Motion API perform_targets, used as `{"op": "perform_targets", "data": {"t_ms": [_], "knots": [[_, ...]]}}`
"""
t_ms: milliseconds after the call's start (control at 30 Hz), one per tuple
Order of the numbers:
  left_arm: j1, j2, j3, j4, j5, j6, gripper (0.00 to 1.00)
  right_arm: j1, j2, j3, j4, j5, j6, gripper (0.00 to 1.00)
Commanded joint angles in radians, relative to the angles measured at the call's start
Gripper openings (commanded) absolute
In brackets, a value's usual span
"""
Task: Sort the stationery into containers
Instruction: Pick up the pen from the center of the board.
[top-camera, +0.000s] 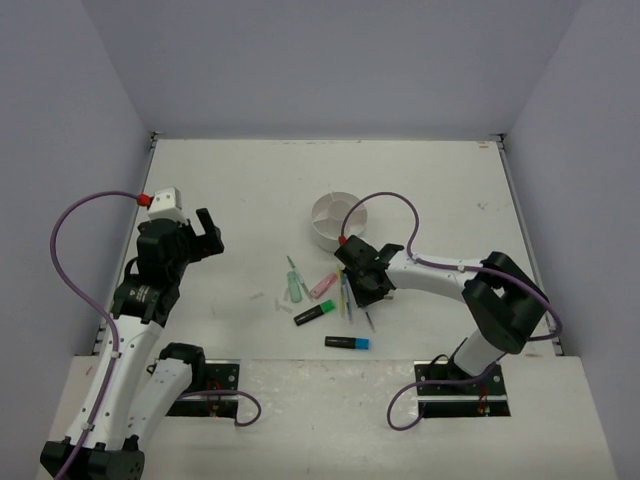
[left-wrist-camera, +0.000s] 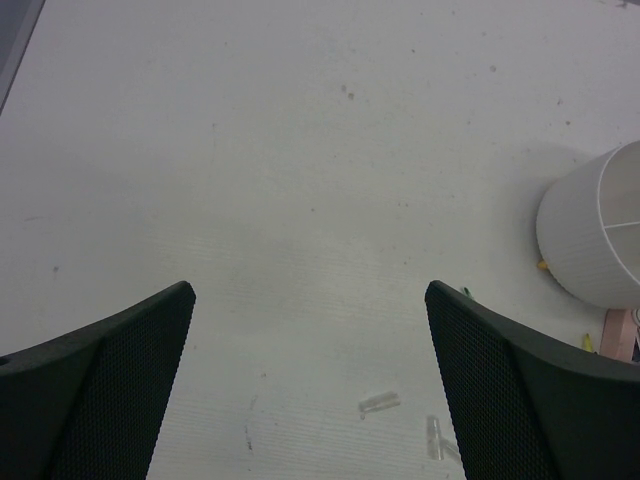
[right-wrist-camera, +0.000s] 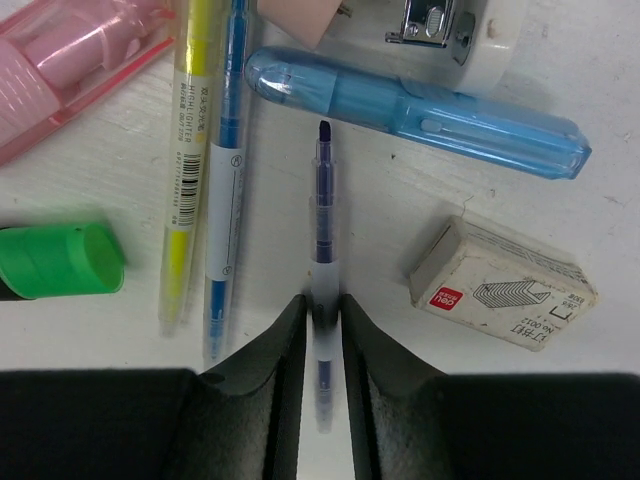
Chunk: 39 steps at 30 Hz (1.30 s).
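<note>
Nearest the bases lies a blue-capped highlighter (top-camera: 347, 342), then a green highlighter (top-camera: 313, 315) at the edge of the pile. There the right gripper (right-wrist-camera: 322, 310) pinches a thin violet pen (right-wrist-camera: 322, 200), beside what looks like a staple box (right-wrist-camera: 500, 285). The left gripper (left-wrist-camera: 310, 300) hangs spread wide above the table (left-wrist-camera: 300, 150). Farthest stands the white organiser (top-camera: 338, 220), just beyond the pile.

There is one round white organiser (top-camera: 316, 226). Black-bodied highlighters number two: a green highlighter (top-camera: 314, 314) and a blue highlighter (top-camera: 346, 342). Pastel markers number three: a pink marker (right-wrist-camera: 60, 50), a mint marker (top-camera: 294, 289) and a blue marker (right-wrist-camera: 420, 100). Thin pens number four: a yellow pen (right-wrist-camera: 185, 150), a blue pen (right-wrist-camera: 225, 180), a violet pen (right-wrist-camera: 322, 200) and a green pen. There are also one staple box (right-wrist-camera: 500, 285) and three small clear pieces (left-wrist-camera: 380, 403).
</note>
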<state>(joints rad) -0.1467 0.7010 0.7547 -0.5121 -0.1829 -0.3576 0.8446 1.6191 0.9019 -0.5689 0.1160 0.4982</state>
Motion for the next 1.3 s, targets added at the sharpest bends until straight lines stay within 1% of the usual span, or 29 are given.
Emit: {"op": "perform_targets", "data": {"t_ms": [0, 67, 133, 233, 333, 433, 533, 633, 667, 700, 767, 833, 867, 900, 1000, 1100, 1133, 1233, 1267], "knots": [[-0.009, -0.009, 0.011, 0.009, 0.001, -0.024, 1.0, 0.011, 0.023, 0.025, -0.017, 0.022, 0.017, 0.13], [-0.015, -0.014, 0.008, 0.004, 0.009, -0.048, 1.0, 0.012, 0.013, 0.026, -0.027, 0.031, 0.018, 0.05], [-0.017, -0.031, -0.007, 0.017, 0.038, -0.069, 1.0, 0.012, -0.029, 0.026, -0.037, 0.035, 0.02, 0.0], [-0.016, -0.023, -0.007, 0.016, 0.045, -0.102, 1.0, 0.014, -0.12, 0.028, -0.058, 0.041, 0.02, 0.0], [-0.016, 0.018, -0.001, 0.001, 0.06, -0.135, 1.0, 0.014, -0.297, 0.025, -0.065, 0.048, 0.019, 0.0], [-0.016, 0.055, -0.023, 0.03, 0.145, -0.175, 1.0, 0.014, -0.455, 0.006, -0.04, 0.022, -0.01, 0.0], [-0.041, 0.095, -0.047, 0.043, 0.17, -0.279, 1.0, 0.014, -0.592, -0.036, 0.029, 0.035, -0.036, 0.0], [-0.106, 0.094, -0.075, 0.054, 0.096, -0.406, 1.0, 0.01, -0.66, -0.065, 0.064, 0.048, -0.047, 0.0], [-0.19, 0.085, -0.096, 0.067, 0.064, -0.444, 1.0, 0.008, -0.685, -0.08, 0.084, 0.045, -0.05, 0.0], [-0.305, 0.093, -0.101, 0.082, -0.02, -0.516, 1.0, 0.001, -0.692, -0.085, 0.094, 0.045, -0.055, 0.0], [-0.475, 0.139, -0.074, 0.061, -0.18, -0.61, 1.0, -0.009, -0.685, -0.08, 0.095, 0.037, -0.059, 0.0], [-0.569, 0.196, -0.053, 0.007, -0.336, -0.728, 1.0, -0.013, -0.678, -0.07, 0.095, 0.03, -0.067, 0.0], [-0.635, 0.243, -0.024, -0.035, -0.393, -0.811, 1.0, -0.016, -0.671, -0.064, 0.095, 0.024, -0.072, 0.0], [-0.67, 0.301, 0.008, -0.068, -0.418, -0.887, 1.0, -0.017, -0.668, -0.056, 0.095, 0.019, -0.076, 0.0], [-0.688, 0.439, 0.074, -0.211, -0.42, -1.053, 1.0, -0.024, -0.68, -0.051, 0.095, 0.021, -0.084, 0.0], [-0.688, 0.496, 0.132, -0.29, -0.403, -1.176, 0.99, -0.042, -0.707, -0.058, 0.095, 0.023, -0.087, 0.0], [-0.688, 0.522, 0.145, -0.308, -0.4, -1.197, 0.95, -0.048, -0.726, -0.064, 0.095, 0.018, -0.09, 0.0], [-0.686, 0.572, 0.202, -0.405, -0.386, -1.254, 0.89, -0.073, -0.765, -0.087, 0.094, -0.011, -0.09, 0.0], [-0.686, 0.581, 0.207, -0.408, -0.378, -1.223, 0.89, -0.082, -0.774, -0.094, 0.094, -0.016, -0.087, 0.0]]}}
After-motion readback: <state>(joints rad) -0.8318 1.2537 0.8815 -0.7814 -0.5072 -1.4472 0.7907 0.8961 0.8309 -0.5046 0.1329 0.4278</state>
